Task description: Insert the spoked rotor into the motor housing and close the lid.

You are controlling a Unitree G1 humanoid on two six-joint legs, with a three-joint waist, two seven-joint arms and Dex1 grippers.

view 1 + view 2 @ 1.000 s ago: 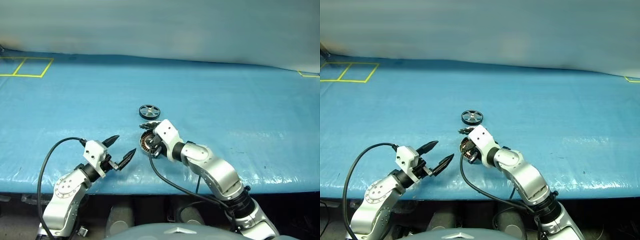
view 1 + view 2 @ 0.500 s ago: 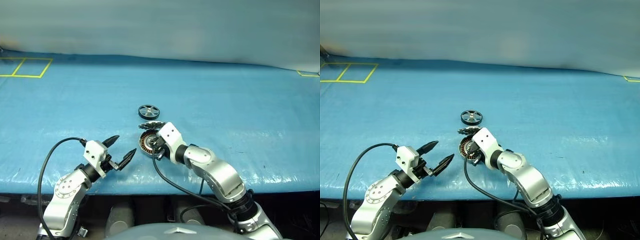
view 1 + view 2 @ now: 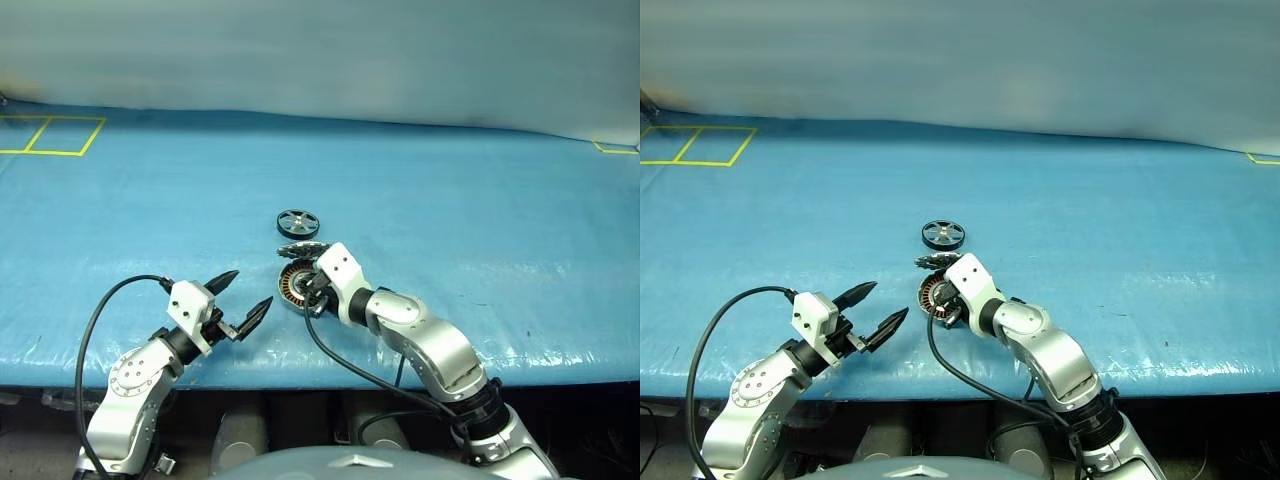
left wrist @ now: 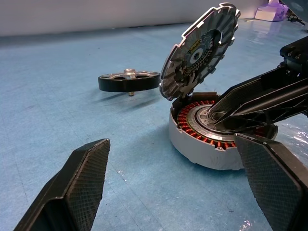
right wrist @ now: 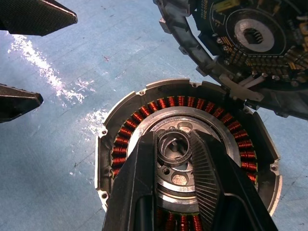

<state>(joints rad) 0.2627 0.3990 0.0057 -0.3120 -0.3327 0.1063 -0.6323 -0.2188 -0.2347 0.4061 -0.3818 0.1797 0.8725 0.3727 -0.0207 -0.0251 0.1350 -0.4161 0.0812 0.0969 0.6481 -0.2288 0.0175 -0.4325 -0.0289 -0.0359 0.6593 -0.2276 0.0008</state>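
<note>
Our right gripper [image 5: 175, 159], fingers narrowly parted around the motor housing [image 4: 219, 137] bearing, grips it; left gripper [image 3: 245, 300] gapes empty. We should fetch the spoked rotor [image 3: 298, 221] farther from the table's near edge, keeping the lid [image 4: 199, 48] upright.

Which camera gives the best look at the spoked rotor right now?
The left wrist view: the spoked rotor lies flat on the blue table, seen side-on and close, beyond the open lid. The two head views show it small from above, spokes faintly visible. The right wrist view looks into the motor housing instead.

No text, label, brand, number or sign can be read anywhere.
</note>
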